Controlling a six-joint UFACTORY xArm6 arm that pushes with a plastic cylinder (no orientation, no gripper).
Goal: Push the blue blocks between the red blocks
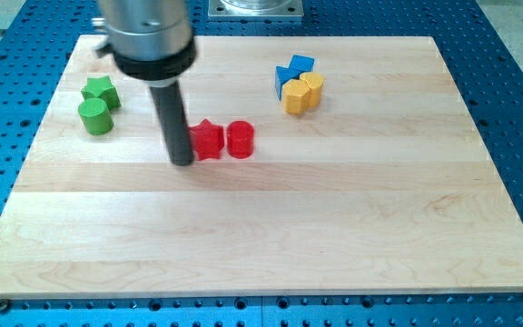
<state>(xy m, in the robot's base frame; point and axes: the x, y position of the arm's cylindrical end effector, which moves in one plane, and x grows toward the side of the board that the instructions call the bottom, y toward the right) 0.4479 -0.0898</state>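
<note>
My tip [182, 162] rests on the board just left of the red star block [208, 139], touching or almost touching it. A red cylinder block [241, 140] sits right beside the star, on its right. Two blue blocks sit at the view's upper right: a blue cube [302, 65] and a blue block [285, 79] whose shape I cannot make out, pressed against the yellow blocks. The blue blocks are far to the right of and above my tip.
Two yellow blocks [303, 94] touch the blue ones from below. A green star [102, 90] and a green cylinder [95, 116] sit at the view's upper left. The wooden board [271, 227] lies on a blue perforated table.
</note>
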